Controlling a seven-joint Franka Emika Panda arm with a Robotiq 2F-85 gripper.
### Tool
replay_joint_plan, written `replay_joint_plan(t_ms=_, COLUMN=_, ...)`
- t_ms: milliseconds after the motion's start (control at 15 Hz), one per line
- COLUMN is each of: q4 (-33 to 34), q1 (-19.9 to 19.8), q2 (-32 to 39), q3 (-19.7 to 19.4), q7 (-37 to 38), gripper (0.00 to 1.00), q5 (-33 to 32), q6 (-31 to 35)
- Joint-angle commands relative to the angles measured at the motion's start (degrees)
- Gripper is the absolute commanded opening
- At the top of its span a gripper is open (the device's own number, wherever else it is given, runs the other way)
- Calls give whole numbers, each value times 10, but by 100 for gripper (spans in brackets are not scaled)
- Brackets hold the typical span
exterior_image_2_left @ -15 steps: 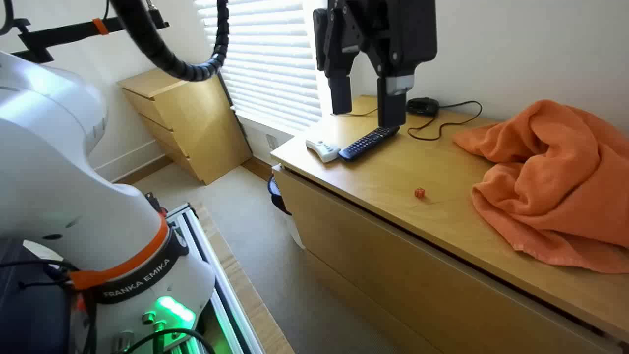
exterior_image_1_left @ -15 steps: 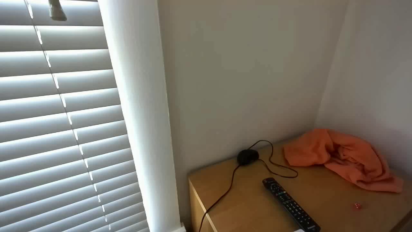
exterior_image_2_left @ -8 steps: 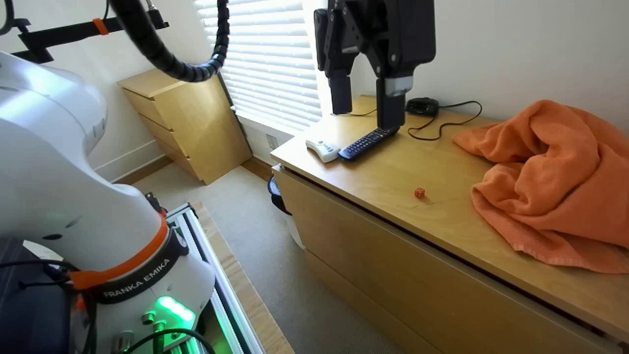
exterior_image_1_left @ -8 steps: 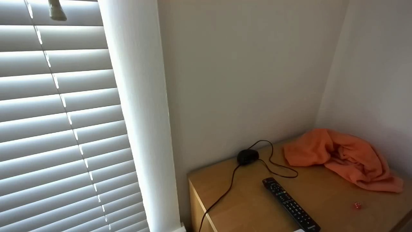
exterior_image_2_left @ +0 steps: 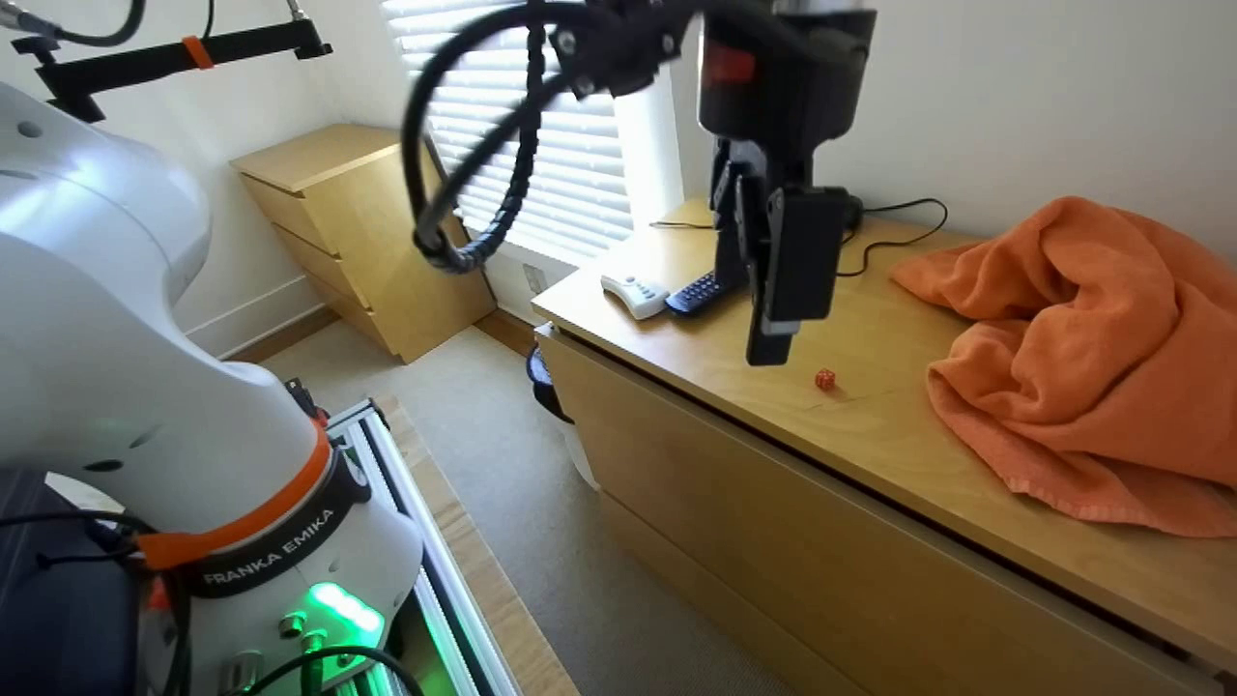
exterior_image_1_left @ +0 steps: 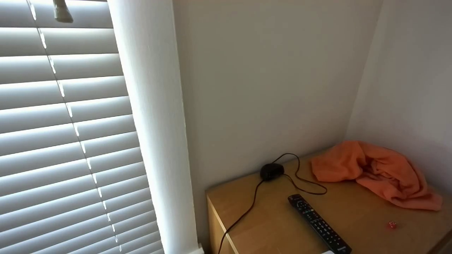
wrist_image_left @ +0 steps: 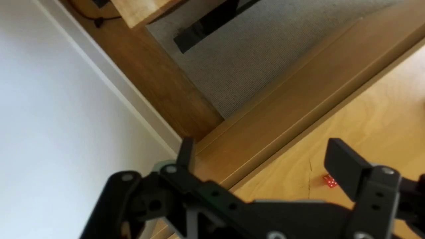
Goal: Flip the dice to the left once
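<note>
A small red die with white dots (exterior_image_2_left: 824,379) lies on the light wood dresser top (exterior_image_2_left: 889,319). It also shows near the right edge in an exterior view (exterior_image_1_left: 392,224). In the wrist view the die (wrist_image_left: 330,181) is partly covered by the right finger. My gripper (wrist_image_left: 260,144) is open and empty, with its black fingers wide apart. In an exterior view the gripper (exterior_image_2_left: 751,314) hangs above the dresser, a little to the left of the die and apart from it. The gripper does not show in the exterior view with the large window blind.
A black remote (exterior_image_1_left: 319,224) and a white controller (exterior_image_2_left: 635,295) lie on the dresser beyond the gripper. A black device with a cable (exterior_image_1_left: 272,171) sits near the wall. A crumpled orange cloth (exterior_image_2_left: 1092,358) lies right of the die. The dresser's front edge (exterior_image_2_left: 676,372) is close to the die.
My gripper has come down and turned, so its fingers now hang lower and closer to the die. The die and other objects have not moved.
</note>
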Motion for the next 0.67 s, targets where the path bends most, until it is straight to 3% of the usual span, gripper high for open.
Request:
replay_joint_plan(t_ms=0, q4=23, q1=13, q2=85, q3=-16, q7=28, gripper=100, q5=103, q6=70)
replay_joint_plan(t_ms=400, q4=53, q1=38, q2=188, q3=-7, q7=42, gripper=100, q5=321, q6=175)
replay_joint_plan(t_ms=600, q4=80, q1=42, q2=240, q3=-3, q7=37, gripper=100, q5=428, q6=194)
